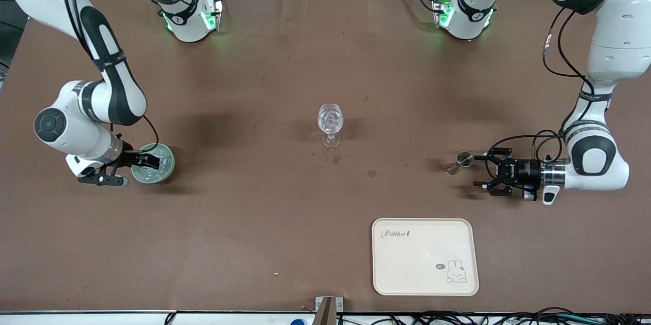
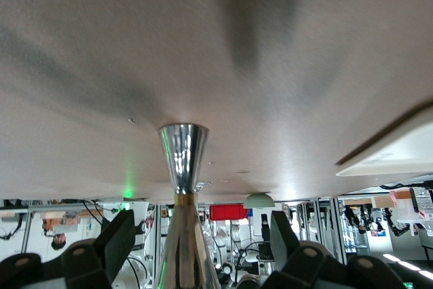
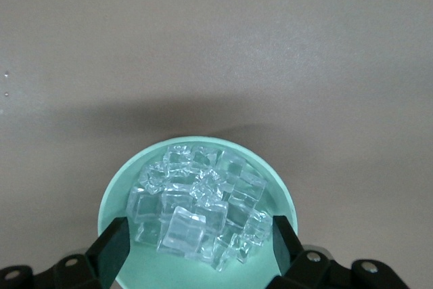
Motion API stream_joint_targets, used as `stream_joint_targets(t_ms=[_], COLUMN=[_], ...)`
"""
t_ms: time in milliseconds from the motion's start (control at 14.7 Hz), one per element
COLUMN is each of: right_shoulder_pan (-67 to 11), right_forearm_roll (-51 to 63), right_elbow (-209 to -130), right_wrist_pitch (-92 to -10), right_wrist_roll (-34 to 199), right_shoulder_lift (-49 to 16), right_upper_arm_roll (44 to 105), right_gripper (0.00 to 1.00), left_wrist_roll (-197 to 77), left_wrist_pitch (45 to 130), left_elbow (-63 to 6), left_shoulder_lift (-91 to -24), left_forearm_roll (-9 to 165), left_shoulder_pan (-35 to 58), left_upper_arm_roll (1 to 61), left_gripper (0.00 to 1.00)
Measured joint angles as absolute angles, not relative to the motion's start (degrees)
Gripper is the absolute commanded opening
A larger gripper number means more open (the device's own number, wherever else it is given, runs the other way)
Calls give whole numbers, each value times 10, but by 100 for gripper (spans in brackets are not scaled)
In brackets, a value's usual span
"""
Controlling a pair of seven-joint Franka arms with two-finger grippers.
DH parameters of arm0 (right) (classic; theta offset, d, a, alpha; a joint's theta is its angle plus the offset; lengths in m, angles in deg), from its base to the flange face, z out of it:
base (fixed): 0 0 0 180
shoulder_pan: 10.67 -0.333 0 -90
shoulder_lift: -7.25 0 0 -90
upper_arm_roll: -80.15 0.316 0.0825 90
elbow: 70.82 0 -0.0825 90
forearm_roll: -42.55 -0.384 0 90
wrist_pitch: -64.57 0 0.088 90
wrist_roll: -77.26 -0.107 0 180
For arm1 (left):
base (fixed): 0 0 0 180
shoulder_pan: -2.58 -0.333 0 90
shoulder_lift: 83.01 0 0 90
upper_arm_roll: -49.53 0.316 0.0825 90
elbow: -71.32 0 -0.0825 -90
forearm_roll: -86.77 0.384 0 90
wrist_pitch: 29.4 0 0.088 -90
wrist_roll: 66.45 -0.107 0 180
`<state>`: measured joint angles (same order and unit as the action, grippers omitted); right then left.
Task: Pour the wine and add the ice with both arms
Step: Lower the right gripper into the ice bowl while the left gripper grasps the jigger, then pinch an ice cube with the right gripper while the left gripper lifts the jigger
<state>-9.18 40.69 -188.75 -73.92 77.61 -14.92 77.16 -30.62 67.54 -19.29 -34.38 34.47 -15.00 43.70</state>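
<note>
The left gripper (image 1: 482,175) is moving open toward the jigger (image 1: 460,161) near the table's left-arm edge, the right gripper (image 1: 136,167) is open around the ice (image 3: 196,211) bowl (image 1: 165,172), and both must close next.

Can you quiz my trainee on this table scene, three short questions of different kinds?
1. True or false: the ice sits in the pale-green bowl.
2. The left gripper is moving toward: A) the tray; B) the jigger; C) the stemmed glass.
3. Fill in: the right gripper has one finger over the ____.

Key: 1 true; 2 B; 3 bowl.
</note>
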Motion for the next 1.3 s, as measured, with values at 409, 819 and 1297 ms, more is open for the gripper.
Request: stream_joint_targets(t_ms=[409,819,1297], right_shoulder_pan=[-93,-94,-102], right_forearm_roll=[407,407,407], right_elbow=[-1888,-1889,-1889], right_wrist_pitch=[-741,-748,-749], right_wrist_roll=[776,776,775], right_shoulder_lift=[-161,-172,-172], right_upper_arm_roll=[774,775,776], right_gripper=[79,72,52], left_wrist_roll=[-306,-307,-325], left_wrist_pitch=[640,635,634], left_elbow=[-193,-193,-193], left_shoulder_lift=[-324,-314,-297], left_forearm_roll=[324,308,301], left_shoulder_pan=[-151,-151,-150], left_upper_arm_roll=[436,434,431], left_gripper=[80,78,73])
